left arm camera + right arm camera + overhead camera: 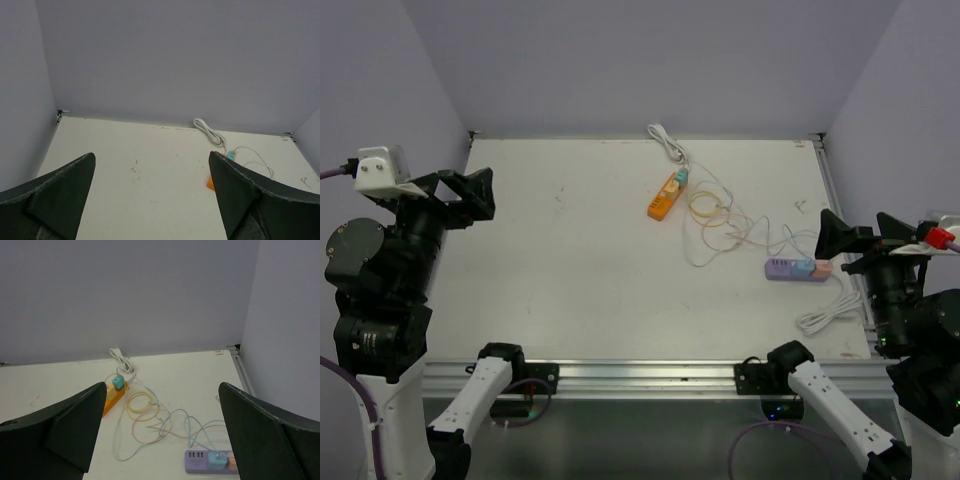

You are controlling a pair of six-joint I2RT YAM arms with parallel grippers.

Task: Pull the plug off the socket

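An orange power strip [662, 200] lies at the table's far middle with a teal plug [680, 178] in its far end. A purple power strip [788, 269] lies at the right with a blue plug [804, 268] and a pink plug [822, 268] in it. My left gripper [478, 195] is open and empty, raised at the far left. My right gripper [860, 232] is open and empty, raised just right of the purple strip. The right wrist view shows the orange strip [113, 395], teal plug [118, 382], purple strip [202, 461] and blue plug [217, 460] between its fingers [75, 425].
Thin yellow, pink, blue and white cables [715, 222] loop between the two strips. A coiled white cord [667, 143] lies at the back edge, another [828, 315] near the front right. Grey walls enclose the table on three sides. A metal rail [640, 375] runs along the front.
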